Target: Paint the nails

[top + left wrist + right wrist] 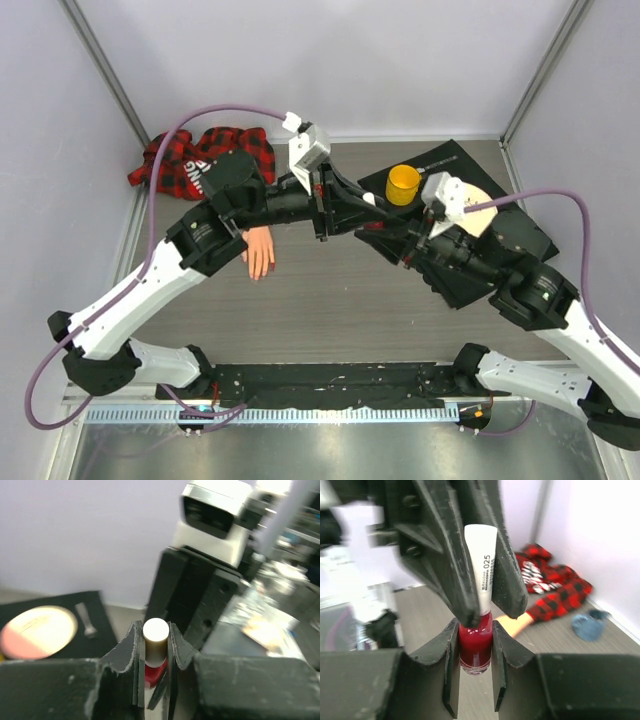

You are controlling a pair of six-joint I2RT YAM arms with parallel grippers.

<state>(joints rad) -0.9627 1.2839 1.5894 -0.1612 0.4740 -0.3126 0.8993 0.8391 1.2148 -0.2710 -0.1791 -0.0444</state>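
Top external: both arms meet over mid tabletop (330, 320). Left gripper (360, 200) and right gripper (388, 228) are closed on one small item between them. Mannequin hand (258, 250) lies flat at 9 o'clock of that meeting point, well apart, with its plaid sleeve (200, 160) running off to 11 o'clock. The nails are too small to make out. Yellow cup (403, 184) sits at 1 o'clock on a black mat (470, 290)

Left wrist: left gripper is clamped on the white cap (155, 630), with the red polish bottle (155, 672) below it. A round pink-cream disc (37, 631) and a small silvery tool (86, 620) lie on the mat at 9 o'clock; blurred, can't identify them

Right wrist: right gripper grips the glass body of the bottle, upright. Left gripper pinches the cap from 12 o'clock. A blue object (589, 625) sits at 3 o'clock, identity unclear

Step, judged: opening the bottle, nothing painted yet. Next: twist the cap off while the right holds steady, lift straight up, then carry it to the fingertips

Writing: the cap reads "025"; the smaller print beside it is unreadable, as are the white letters on the sleeve
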